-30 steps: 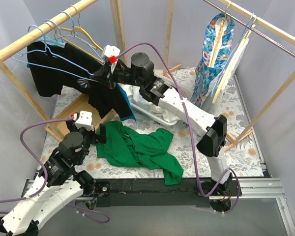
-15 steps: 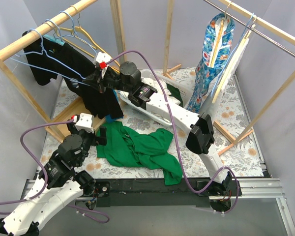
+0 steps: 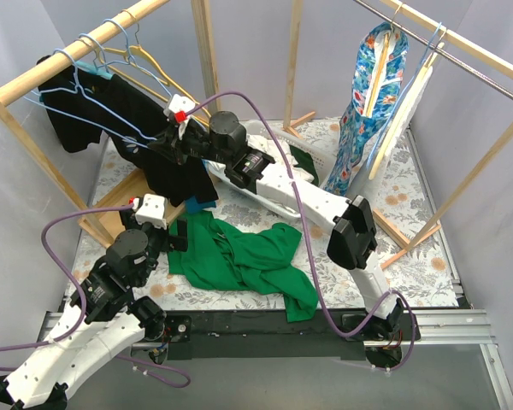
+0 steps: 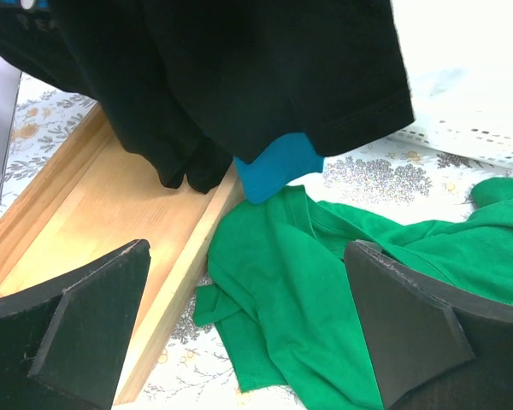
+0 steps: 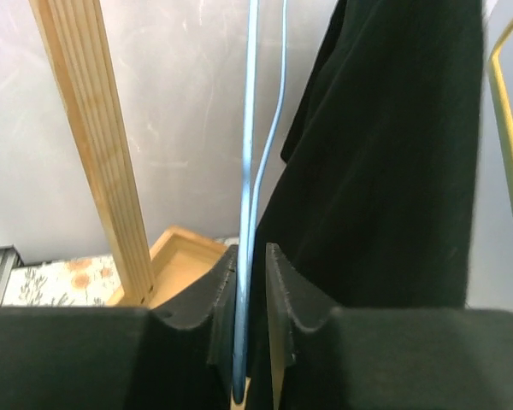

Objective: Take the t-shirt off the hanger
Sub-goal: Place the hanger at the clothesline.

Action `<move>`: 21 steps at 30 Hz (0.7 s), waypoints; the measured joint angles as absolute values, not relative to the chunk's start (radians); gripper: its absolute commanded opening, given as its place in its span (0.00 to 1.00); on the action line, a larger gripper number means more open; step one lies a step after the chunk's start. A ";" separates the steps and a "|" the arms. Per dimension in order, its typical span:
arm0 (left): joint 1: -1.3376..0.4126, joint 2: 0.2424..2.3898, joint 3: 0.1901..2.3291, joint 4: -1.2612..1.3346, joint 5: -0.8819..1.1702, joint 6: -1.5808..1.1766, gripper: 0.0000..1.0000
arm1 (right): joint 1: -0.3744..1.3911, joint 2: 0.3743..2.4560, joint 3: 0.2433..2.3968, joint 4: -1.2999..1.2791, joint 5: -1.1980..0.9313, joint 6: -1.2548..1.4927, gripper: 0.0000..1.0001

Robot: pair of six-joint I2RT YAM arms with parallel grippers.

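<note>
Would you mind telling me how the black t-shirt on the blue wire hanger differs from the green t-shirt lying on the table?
The black t-shirt hangs draped from the blue wire hanger at the wooden rail; the green t-shirt lies crumpled on the floral table. The right gripper is opening around the black shirt's hanger wire, while the green one lies untouched below the open left gripper. Both are limp, wrinkled fabric.

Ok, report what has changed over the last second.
The right tool, now opening around the blue hanger, swung left, dragging the hanger and the black t-shirt with it; the shirt's hem now hangs further left. The open left tool hardly moved, and the green t-shirt stayed put.
</note>
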State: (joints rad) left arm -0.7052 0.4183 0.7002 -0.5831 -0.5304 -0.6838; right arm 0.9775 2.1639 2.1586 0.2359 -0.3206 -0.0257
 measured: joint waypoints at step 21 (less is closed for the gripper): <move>-0.705 0.481 0.833 -0.602 -0.477 -0.699 0.98 | 1.055 1.547 1.535 0.242 -0.181 -0.151 0.98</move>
